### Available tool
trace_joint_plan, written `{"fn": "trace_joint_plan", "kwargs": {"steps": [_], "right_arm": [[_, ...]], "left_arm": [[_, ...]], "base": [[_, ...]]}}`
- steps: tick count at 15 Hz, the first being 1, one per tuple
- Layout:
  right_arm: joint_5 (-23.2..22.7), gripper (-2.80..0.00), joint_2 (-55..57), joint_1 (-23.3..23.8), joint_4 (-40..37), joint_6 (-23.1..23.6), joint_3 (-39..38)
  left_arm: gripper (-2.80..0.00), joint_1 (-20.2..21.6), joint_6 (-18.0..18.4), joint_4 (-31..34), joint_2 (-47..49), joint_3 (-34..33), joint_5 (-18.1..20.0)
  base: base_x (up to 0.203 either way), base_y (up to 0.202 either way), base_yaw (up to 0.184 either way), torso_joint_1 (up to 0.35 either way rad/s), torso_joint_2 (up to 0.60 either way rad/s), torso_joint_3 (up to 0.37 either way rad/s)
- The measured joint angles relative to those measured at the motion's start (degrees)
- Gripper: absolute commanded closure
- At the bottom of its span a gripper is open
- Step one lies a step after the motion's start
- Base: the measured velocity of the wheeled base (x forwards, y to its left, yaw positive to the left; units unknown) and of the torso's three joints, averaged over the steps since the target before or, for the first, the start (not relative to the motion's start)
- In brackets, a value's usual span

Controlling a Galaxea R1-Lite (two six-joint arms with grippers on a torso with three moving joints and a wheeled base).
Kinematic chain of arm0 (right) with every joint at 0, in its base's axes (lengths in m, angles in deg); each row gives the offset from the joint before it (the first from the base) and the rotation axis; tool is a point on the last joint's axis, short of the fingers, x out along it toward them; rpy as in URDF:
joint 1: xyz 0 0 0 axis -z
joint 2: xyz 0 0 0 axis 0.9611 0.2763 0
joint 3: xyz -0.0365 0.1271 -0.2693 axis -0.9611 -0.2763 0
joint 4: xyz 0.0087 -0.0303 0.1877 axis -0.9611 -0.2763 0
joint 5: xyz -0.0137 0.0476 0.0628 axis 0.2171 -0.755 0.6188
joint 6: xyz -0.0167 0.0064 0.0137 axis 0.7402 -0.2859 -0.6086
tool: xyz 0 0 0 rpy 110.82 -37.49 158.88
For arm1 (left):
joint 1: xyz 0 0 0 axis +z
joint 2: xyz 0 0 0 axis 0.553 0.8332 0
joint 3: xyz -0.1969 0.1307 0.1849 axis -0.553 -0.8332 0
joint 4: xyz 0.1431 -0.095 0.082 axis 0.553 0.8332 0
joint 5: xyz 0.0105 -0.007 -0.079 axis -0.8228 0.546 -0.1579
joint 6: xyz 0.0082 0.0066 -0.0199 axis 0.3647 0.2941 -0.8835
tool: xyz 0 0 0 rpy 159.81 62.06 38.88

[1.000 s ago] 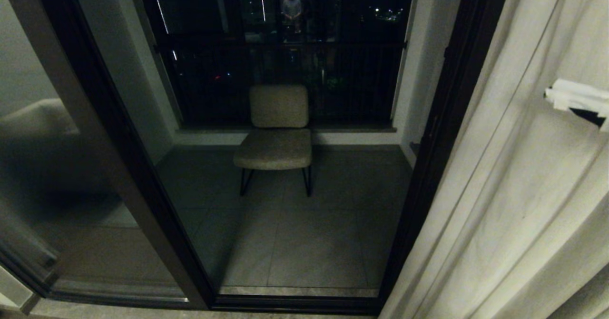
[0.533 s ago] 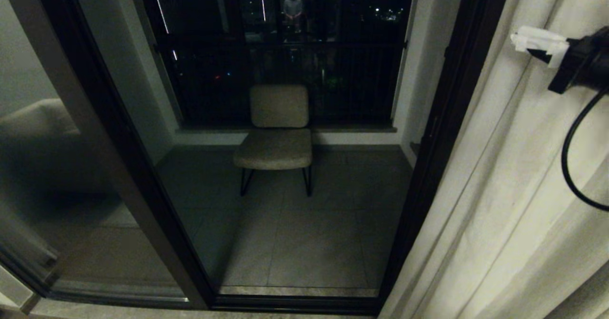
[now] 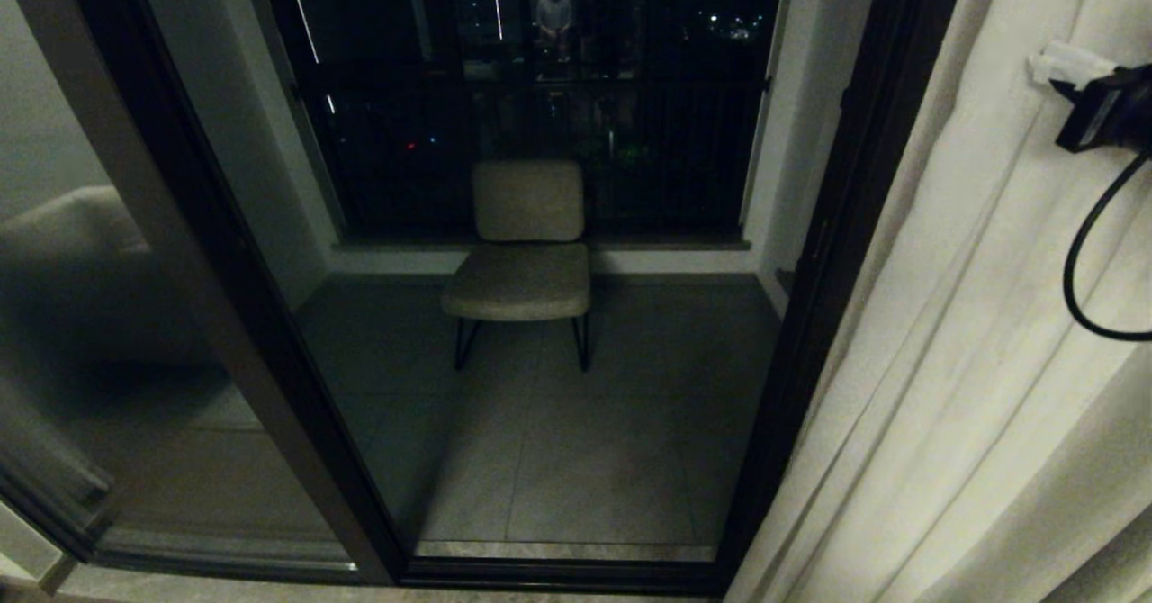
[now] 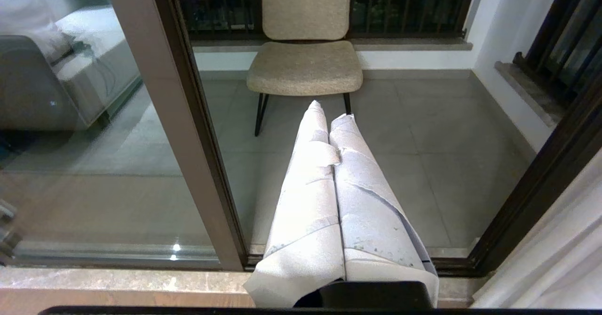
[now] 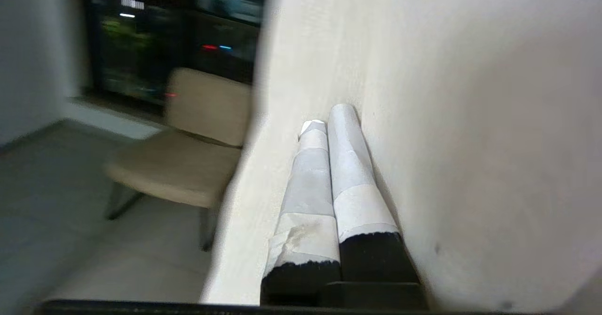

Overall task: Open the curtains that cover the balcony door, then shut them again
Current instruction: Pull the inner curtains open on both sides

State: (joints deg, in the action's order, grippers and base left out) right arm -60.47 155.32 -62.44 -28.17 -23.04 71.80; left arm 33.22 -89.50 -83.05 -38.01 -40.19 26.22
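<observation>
On your left, the balcony door (image 3: 270, 315) stands uncovered, its dark frame upright and rigid. The left gripper (image 4: 333, 113) is clenched on nothing, low before the glass. To the right, the curtain (image 3: 945, 360) hangs gathered beside the frame, pleats running floor to ceiling. Expect it light, soft and slippery; I'd push at its inner edge rather than pinch. Your right gripper (image 3: 1066, 63), clenched and empty, presses against its upper folds.

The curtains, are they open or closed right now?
Open: the curtain is bunched at the right, glass of the balcony door uncovered.
</observation>
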Motion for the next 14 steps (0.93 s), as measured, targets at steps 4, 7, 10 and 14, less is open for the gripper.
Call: {"fn": "trace_joint_plan", "kwargs": {"steps": [4, 7, 10, 14], "right_arm": [[0.0, 0.0, 0.9, 6.2, 0.2, 0.0, 0.3], [0.1, 0.0, 3.4, 10.2, 0.4, 0.0, 2.5], [1.5, 0.0, 7.7, 12.6, 1.6, -0.1, 7.0], [4.3, 0.0, 12.8, 13.5, 2.2, -1.3, 12.1]], "left_arm": [[0.0, 0.0, 0.0, 0.0, 0.0, 0.0, 0.0], [0.0, 0.0, 0.0, 0.0, 0.0, 0.0, 0.0], [0.0, 0.0, 0.0, 0.0, 0.0, 0.0, 0.0], [0.0, -0.1, 0.0, 0.0, 0.0, 0.0, 0.0]], "base": [[0.0, 0.0, 0.0, 0.0, 0.0, 0.0], [0.0, 0.0, 0.0, 0.0, 0.0, 0.0], [0.0, 0.0, 0.0, 0.0, 0.0, 0.0], [0.0, 0.0, 0.0, 0.0, 0.0, 0.0]]}}
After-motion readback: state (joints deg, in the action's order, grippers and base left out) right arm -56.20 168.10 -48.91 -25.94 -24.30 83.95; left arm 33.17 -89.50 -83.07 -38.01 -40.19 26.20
